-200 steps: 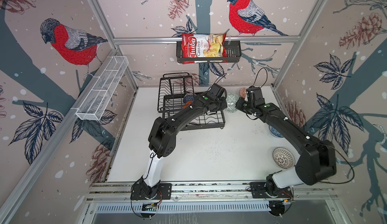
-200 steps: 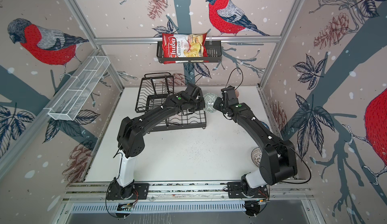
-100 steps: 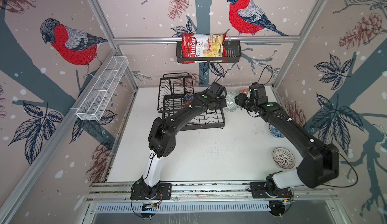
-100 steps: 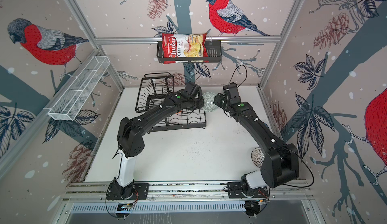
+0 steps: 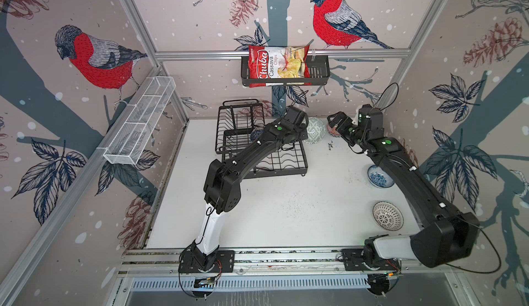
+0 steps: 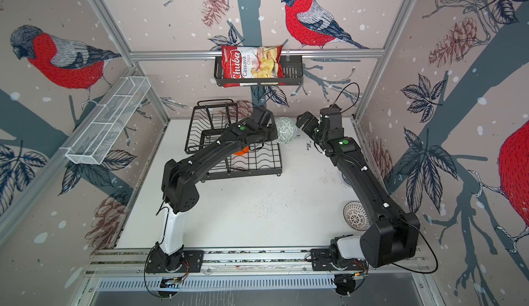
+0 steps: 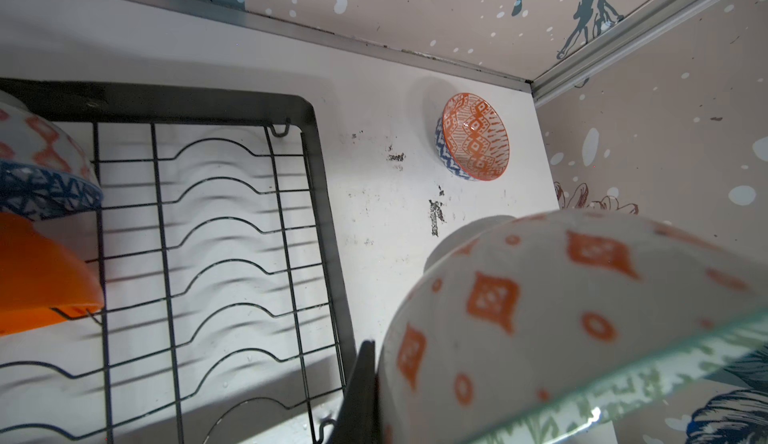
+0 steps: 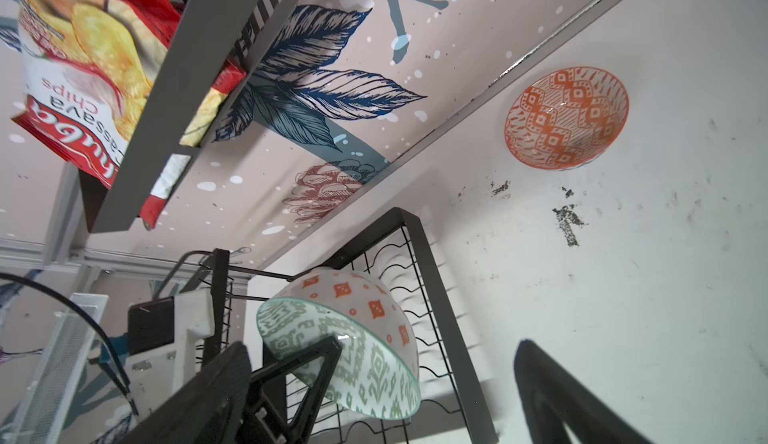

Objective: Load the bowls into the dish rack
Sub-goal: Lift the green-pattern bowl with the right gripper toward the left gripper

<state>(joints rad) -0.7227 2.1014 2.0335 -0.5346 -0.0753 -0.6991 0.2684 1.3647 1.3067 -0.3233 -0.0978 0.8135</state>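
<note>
Dish rack [image 5: 289, 161]: orange bowl [image 7: 37, 280], dark-blue bowl [image 7: 41, 190] in. Left end effector [image 8: 328, 350] clamps grey-green bowl [image 8: 374, 375]. Right end effector [image 5: 336, 122] apart. Three on bench [image 5: 286, 204].

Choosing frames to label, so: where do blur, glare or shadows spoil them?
Left wrist view: the grey-green bowl sits close to the lens and soft; dish rack wires cast clear shadows. Right wrist view: a glare spot inside that bowl, chips bag slightly blurred. Both top views: even light, no glare.
</note>
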